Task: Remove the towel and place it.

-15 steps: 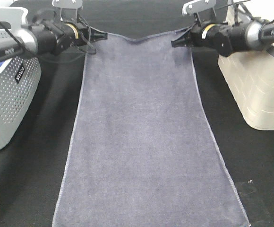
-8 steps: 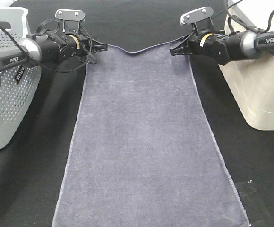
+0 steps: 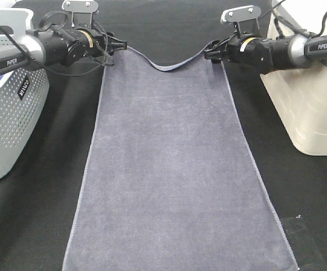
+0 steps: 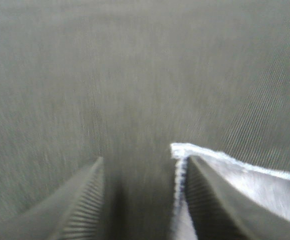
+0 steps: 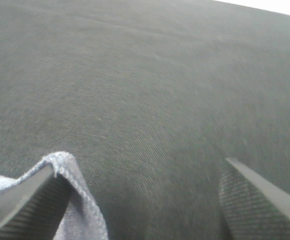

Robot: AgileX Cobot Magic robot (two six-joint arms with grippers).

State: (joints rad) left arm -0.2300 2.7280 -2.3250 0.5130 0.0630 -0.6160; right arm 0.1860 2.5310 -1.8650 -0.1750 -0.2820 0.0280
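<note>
Towel (image 3: pixel 169 169) spread along black table (image 3: pixel 34 226); left gripper (image 3: pixel 120 46), right gripper (image 3: pixel 210 52) both spread, corner against 1 finger each.

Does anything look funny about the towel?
Yes. The towel lies mostly flat, but its far edge dips in the middle. Each far corner is caught on one finger of an open gripper, the left gripper and the right gripper, instead of lying down.
</note>
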